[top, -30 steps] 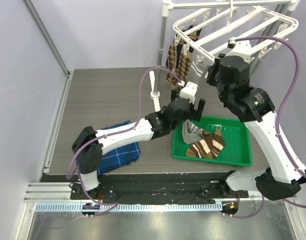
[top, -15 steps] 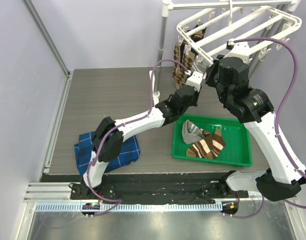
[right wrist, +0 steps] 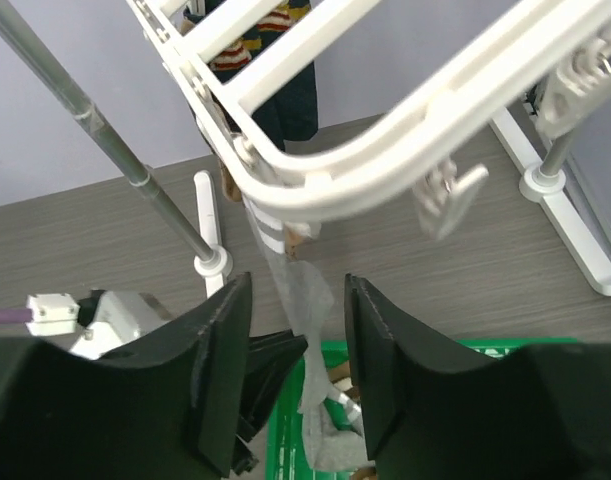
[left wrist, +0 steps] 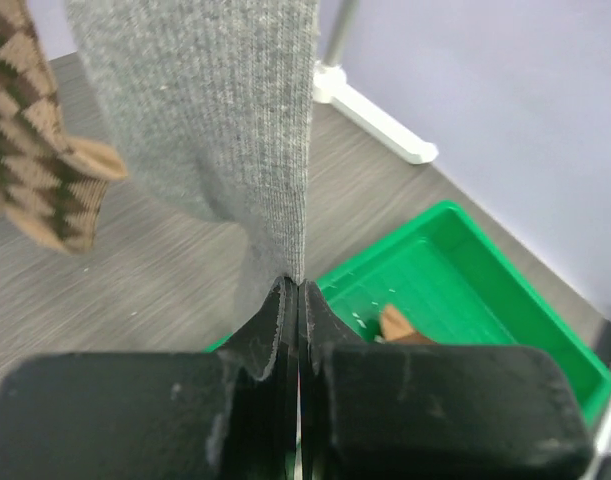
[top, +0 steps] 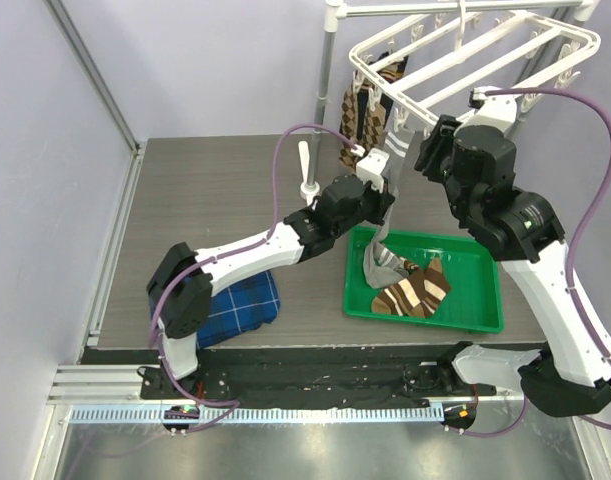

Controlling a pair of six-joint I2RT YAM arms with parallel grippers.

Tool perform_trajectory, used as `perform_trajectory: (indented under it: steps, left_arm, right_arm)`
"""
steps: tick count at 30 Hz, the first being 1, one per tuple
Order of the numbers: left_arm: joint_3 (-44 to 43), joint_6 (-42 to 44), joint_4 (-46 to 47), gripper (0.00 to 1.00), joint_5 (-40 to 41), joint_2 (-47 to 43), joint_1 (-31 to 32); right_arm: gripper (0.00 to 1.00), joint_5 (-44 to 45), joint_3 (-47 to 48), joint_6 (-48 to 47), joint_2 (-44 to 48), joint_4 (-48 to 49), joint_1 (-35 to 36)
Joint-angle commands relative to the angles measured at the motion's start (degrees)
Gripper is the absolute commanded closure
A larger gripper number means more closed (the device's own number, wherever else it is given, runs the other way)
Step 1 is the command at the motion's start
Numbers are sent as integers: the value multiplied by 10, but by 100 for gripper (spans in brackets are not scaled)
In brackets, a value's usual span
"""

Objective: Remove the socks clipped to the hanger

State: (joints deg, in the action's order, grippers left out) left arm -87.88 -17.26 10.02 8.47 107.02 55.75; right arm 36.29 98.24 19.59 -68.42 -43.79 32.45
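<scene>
— So why is the left pincer (left wrist: 296,288) clamped on that long grey ribbed fabric sock (left wrist: 215,110)?

— To draw it down, I'd say. Its jaws are pressed together on the sock's edge, partway down, while the top hangs from the big white plastic drying hanger (right wrist: 405,140). Whether it has been let go up there, I can't tell.

— And the green plastic tray (top: 475,275) on the tabletop (top: 215,190)?

— It sits right underneath, so a freed sock drops in. The grey one's foot already trails into it, beside a brown sock with cream stripes (top: 410,292).

— The right pincer (right wrist: 297,290)?

— Its jaws are apart and hold nothing. It is poised just under the hanger's corner, by the small dangling clips (right wrist: 447,195). I'd guess it's there to work a clip or steady the frame.

— The brown diamond-patterned sock (left wrist: 25,170)?

— That one hangs just beside the grey one, untouched.

— What's changed?

— A second back the left pincer gaped wide, low over the tray. Then it rose toward the clips, and now it sits shut. The right arm has drawn back to the right.
</scene>
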Motion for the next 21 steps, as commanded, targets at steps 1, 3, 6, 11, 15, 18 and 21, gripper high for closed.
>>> perform_trajectory:
  steps: [1,3,6,11,15,18,21]
  left_arm:
    - [21,-16,38,100,-54,-53,0]
    - [30,-23,36,100,-68,-59,0]
    - [31,-28,29,100,-106,-70,0]
    - [35,-37,23,100,-156,-85,0]
    - [37,-40,17,100,-176,-97,0]
    - [39,-41,12,100,-182,-104,1]
    - [43,-43,12,100,-188,-111,0]
  right_arm:
    - [48,-29,14,4,32,-31,0]
    - [46,-54,6,0,49,-24,0]
    - [44,-92,0,3,62,-4,0]
    - [43,-183,7,-5,51,30,-1]
    - [43,-185,20,-14,19,45,0]
    - [44,-167,19,-23,-3,63,-1]
    - [45,-111,26,-18,-23,66,0]
